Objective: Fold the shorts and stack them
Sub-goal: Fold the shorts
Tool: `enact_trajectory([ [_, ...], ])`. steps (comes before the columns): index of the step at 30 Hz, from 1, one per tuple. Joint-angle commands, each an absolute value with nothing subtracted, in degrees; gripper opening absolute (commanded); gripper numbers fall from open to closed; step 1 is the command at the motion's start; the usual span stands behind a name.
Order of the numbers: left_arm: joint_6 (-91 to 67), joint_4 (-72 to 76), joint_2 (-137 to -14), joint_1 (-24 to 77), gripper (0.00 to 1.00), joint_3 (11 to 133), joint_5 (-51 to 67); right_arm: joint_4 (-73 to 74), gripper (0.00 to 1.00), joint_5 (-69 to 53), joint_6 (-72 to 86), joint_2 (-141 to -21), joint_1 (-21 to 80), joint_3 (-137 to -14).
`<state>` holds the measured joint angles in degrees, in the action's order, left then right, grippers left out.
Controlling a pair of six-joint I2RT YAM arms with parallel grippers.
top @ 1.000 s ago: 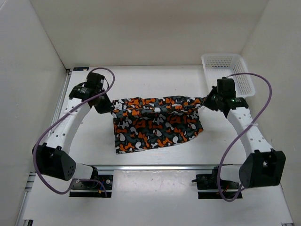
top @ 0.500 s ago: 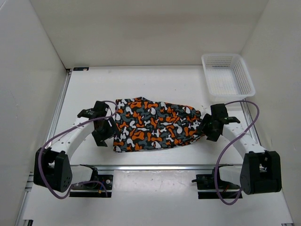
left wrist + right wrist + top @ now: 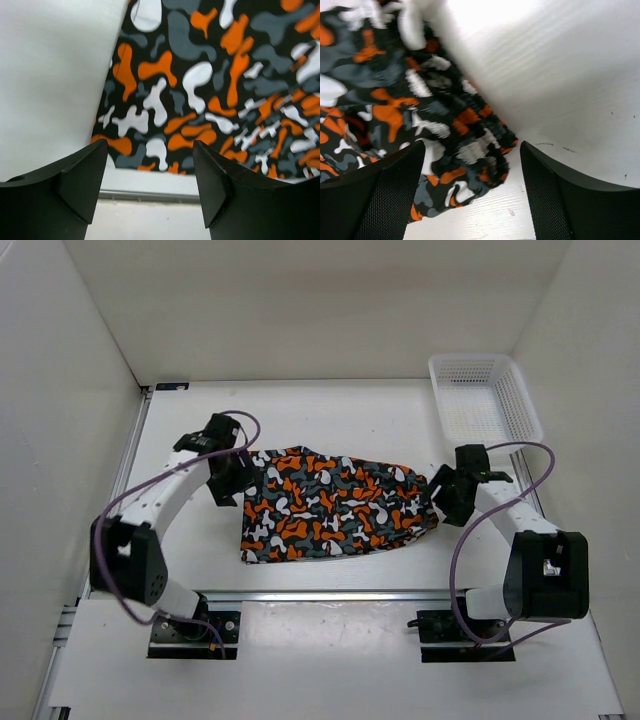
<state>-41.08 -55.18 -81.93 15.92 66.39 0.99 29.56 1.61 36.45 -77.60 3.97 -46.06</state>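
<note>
Shorts of soft fabric [image 3: 335,505], printed in orange, black, grey and white camouflage blotches, lie flat on the white table [image 3: 330,420] between two open grippers.

They sit near the middle of the table, a little toward the near edge, as one wide patch that narrows toward the right. The left gripper [image 3: 228,478] is just beside the shorts' far left corner, its black fingers [image 3: 80,175] spread apart and holding nothing, with the cloth's left edge in view between them. The right gripper [image 3: 446,498] is at the right end, also spread wide and empty. In the right wrist view its fingers [image 3: 385,195] frame a gathered, ruched edge of the fabric. A white mesh plastic basket [image 3: 485,359] stands at the far right corner, well apart from the shorts.
</note>
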Motion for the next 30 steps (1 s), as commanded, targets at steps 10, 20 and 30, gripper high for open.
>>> enact_trajectory([
  [10, -39.6, -51.9, -98.3, 15.0, 0.73, 73.5, -1.8, 21.5, 0.73, -5.2, 39.2, -78.3, 1.1, -38.1],
  [20, -38.9, -51.3, -99.5, 13.9, 0.72, 73.5, -1.3, 17.8, 0.36, -5.7, 41.6, -82.1, 0.6, -37.9],
  [30, -36.8, -51.3, -96.9, 8.9, 0.72, 72.3, -0.8, 20.2, 0.00, -3.3, 40.5, -81.5, 0.6, -38.9],
])
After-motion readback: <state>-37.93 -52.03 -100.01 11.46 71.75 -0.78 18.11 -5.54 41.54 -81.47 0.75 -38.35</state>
